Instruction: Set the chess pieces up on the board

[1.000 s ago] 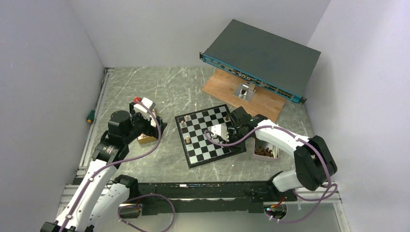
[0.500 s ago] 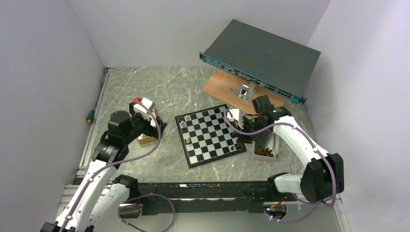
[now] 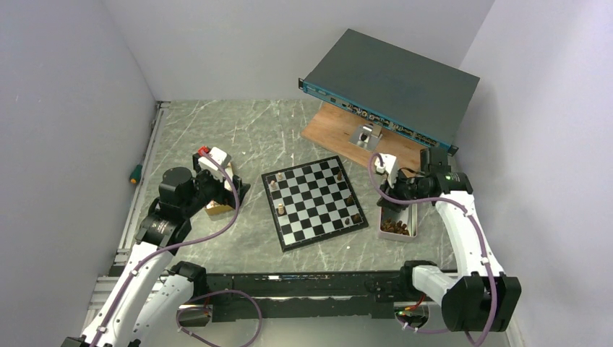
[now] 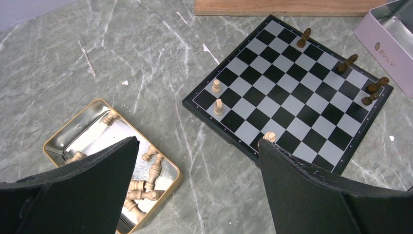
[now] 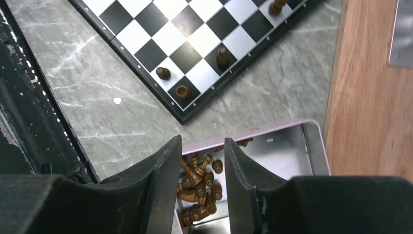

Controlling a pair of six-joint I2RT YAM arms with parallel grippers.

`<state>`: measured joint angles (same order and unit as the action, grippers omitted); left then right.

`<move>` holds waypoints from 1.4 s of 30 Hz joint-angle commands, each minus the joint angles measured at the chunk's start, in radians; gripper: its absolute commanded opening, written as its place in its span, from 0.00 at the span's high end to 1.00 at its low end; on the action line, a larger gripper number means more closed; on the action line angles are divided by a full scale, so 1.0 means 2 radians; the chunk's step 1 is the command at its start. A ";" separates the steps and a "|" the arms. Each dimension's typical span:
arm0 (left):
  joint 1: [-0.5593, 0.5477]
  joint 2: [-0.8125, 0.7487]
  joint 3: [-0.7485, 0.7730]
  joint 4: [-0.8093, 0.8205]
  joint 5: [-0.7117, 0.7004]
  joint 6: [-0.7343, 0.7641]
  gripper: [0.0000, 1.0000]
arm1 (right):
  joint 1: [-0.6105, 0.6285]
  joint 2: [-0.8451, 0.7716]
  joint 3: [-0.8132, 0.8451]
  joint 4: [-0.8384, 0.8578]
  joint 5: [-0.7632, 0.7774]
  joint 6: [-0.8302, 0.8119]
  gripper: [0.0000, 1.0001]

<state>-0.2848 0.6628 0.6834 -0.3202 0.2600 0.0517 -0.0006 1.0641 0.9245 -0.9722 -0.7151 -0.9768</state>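
The board [image 3: 311, 204] lies mid-table. Three light tan chess pieces [image 4: 216, 86] stand along its left edge, and several dark brown ones [image 5: 183, 91] stand along its right edge. My left gripper [image 4: 197, 146] hangs open and empty over bare table, between a gold tin [image 4: 56, 141] of light pieces [image 4: 146, 175] and the board [image 4: 292, 92]. My right gripper [image 5: 202, 144] is open by a narrow gap with nothing between its fingers. It hovers above a pink tin [image 5: 272, 127] holding a heap of dark pieces [image 5: 199, 180], right of the board [image 5: 195, 34].
A wooden plank [image 3: 340, 134] with a dark rack unit [image 3: 390, 76] propped on it sits behind the board. A screwdriver [image 3: 134, 173] lies by the left wall. A black rail [image 3: 303, 283] runs along the near edge. White walls close in on three sides.
My right arm swung right, from over the board to above the pink tin, leaving dark pieces standing near the board's right corner. The left arm has hardly moved.
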 commanded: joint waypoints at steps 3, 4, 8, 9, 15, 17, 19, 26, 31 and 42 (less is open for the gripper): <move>0.002 -0.007 0.007 0.014 0.012 0.001 0.01 | -0.055 -0.008 -0.018 -0.024 0.004 -0.018 0.60; 0.002 -0.007 0.007 0.014 0.012 0.001 0.01 | -0.061 -0.007 -0.022 -0.024 0.010 -0.020 0.60; 0.002 -0.008 0.007 0.014 0.012 0.001 0.01 | -0.078 -0.002 -0.043 -0.012 0.034 -0.023 0.61; 0.002 -0.008 0.007 0.014 0.012 0.001 0.01 | -0.081 -0.001 -0.049 -0.008 0.040 -0.022 0.61; 0.002 -0.006 0.007 0.014 0.012 0.001 0.01 | -0.090 0.012 -0.074 0.020 0.059 -0.016 0.61; 0.002 -0.006 0.007 0.014 0.012 0.001 0.01 | -0.091 0.019 -0.077 0.025 0.065 -0.016 0.61; 0.002 -0.007 0.007 0.014 0.012 0.001 0.01 | -0.092 0.025 -0.081 0.030 0.068 -0.017 0.61; 0.002 -0.008 0.007 0.014 0.012 0.002 0.01 | -0.093 0.041 -0.092 0.050 0.082 -0.018 0.61; 0.002 -0.007 0.007 0.014 0.012 0.001 0.01 | -0.093 0.056 -0.103 0.069 0.094 -0.020 0.62; 0.002 -0.005 0.007 0.013 0.010 0.002 0.01 | -0.089 0.079 -0.113 0.102 0.085 -0.021 0.63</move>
<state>-0.2848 0.6624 0.6834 -0.3202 0.2646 0.0517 -0.1810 1.2144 0.7052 -0.8135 -0.5316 -1.0061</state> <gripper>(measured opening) 0.989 0.369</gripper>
